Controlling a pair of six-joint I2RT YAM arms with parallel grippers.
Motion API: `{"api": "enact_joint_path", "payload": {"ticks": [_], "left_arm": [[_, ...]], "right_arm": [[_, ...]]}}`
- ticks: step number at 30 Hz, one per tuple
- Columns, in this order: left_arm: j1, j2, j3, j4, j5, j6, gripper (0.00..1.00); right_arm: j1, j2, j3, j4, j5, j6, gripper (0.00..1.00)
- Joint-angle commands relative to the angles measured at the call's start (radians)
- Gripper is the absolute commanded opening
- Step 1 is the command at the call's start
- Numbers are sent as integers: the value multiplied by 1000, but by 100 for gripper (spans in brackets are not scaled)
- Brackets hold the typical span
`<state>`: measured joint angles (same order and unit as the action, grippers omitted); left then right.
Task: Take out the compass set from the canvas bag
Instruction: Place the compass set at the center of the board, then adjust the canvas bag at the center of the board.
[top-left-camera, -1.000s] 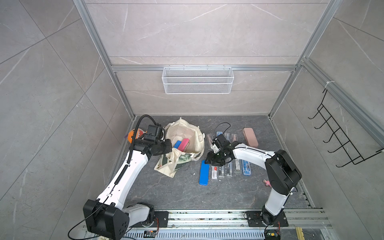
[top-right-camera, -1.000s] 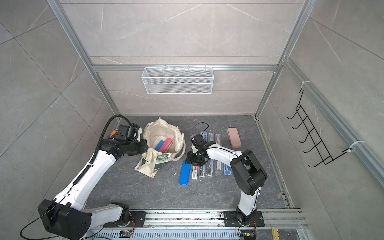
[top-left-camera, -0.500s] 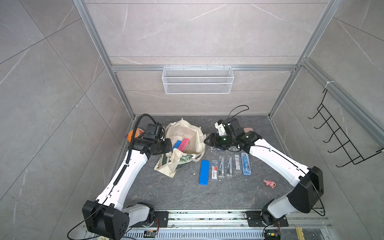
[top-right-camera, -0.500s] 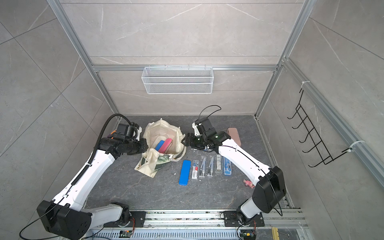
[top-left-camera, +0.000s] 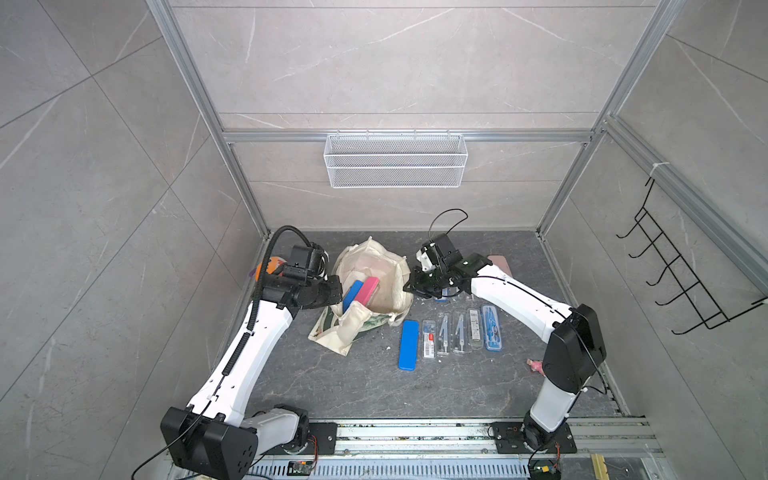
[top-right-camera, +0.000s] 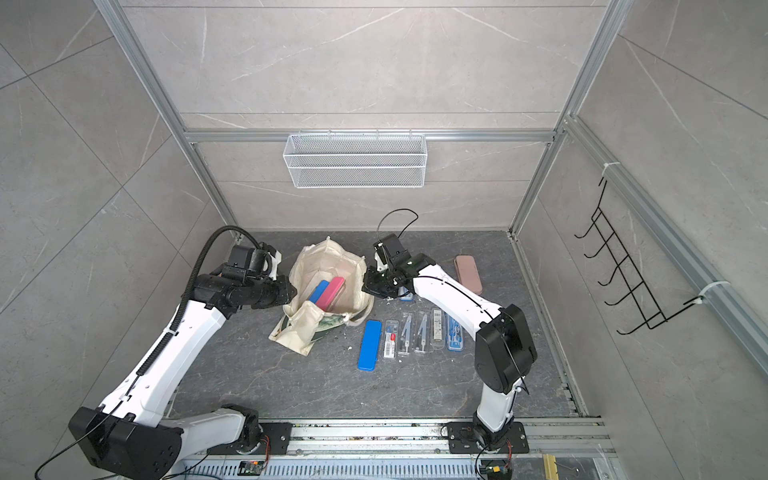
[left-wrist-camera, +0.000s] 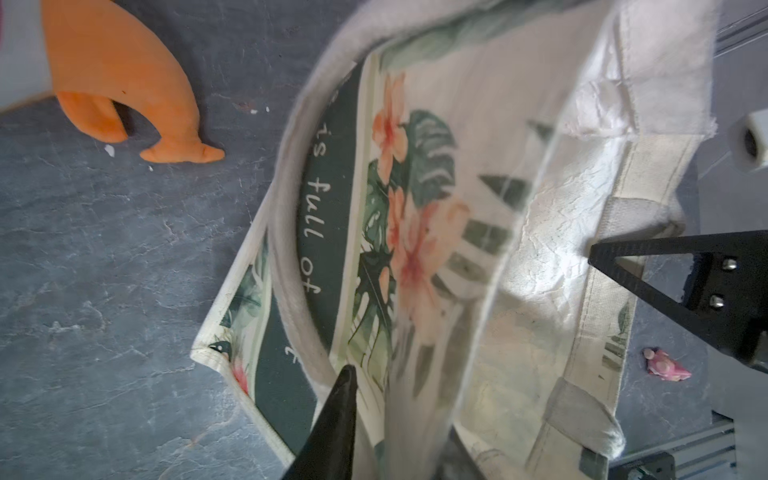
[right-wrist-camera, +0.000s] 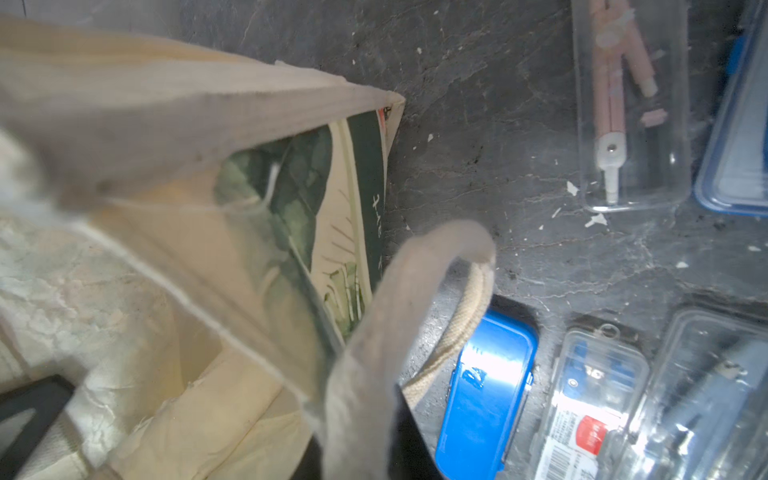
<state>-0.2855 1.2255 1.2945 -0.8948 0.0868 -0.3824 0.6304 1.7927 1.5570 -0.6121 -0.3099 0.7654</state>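
Note:
The cream canvas bag (top-left-camera: 374, 264) (top-right-camera: 328, 262) sits mouth-up at mid-table in both top views. A blue case (top-left-camera: 352, 293) and a pink case (top-left-camera: 368, 291) stand inside it. Compass sets in clear cases (top-left-camera: 443, 334) lie in a row on the table to its right, beside a blue case (top-left-camera: 408, 345). My left gripper (top-left-camera: 332, 291) (left-wrist-camera: 399, 407) is at the bag's left rim, open, with cloth hanging loose between its fingers (left-wrist-camera: 340, 411). My right gripper (top-left-camera: 411, 286) (right-wrist-camera: 353, 449) is at the right rim, shut on the bag's handle strap (right-wrist-camera: 399, 299).
An orange plush toy (top-left-camera: 270, 266) (left-wrist-camera: 124, 83) lies behind my left wrist by the left wall. A pinkish-brown case (top-right-camera: 468, 274) lies at the back right, and a small pink object (top-left-camera: 535, 365) near my right arm's base. On the walls hang a wire basket (top-left-camera: 395, 160) and a black hook rack (top-left-camera: 681, 282).
My right arm has swung from the row of cases to the bag's right rim and shut on the strap. My left jaws have parted at the left rim.

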Motion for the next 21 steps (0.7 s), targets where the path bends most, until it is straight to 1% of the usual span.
{"api": "enact_joint_path", "payload": {"ticks": [1, 5, 8, 11, 15, 18, 21], "left_arm": [[4, -21, 77, -38, -65, 22, 50], [5, 22, 125, -75, -112, 50, 61], [5, 71, 151, -98, -134, 68, 65], [8, 121, 170, -118, -158, 79, 66], [17, 155, 171, -116, -168, 83, 67], [22, 169, 160, -103, -164, 83, 66], [28, 188, 150, -97, -149, 85, 64]], "right_arm": [[13, 0, 47, -14, -2, 2, 14], [14, 6, 67, -29, -5, -8, 13], [14, 3, 69, -35, -5, -12, 13], [15, 1, 67, -40, -6, -17, 13], [15, 1, 60, -43, -16, -15, 13], [15, 4, 63, -52, -21, -20, 13], [16, 4, 65, -62, -23, -26, 13]]}}
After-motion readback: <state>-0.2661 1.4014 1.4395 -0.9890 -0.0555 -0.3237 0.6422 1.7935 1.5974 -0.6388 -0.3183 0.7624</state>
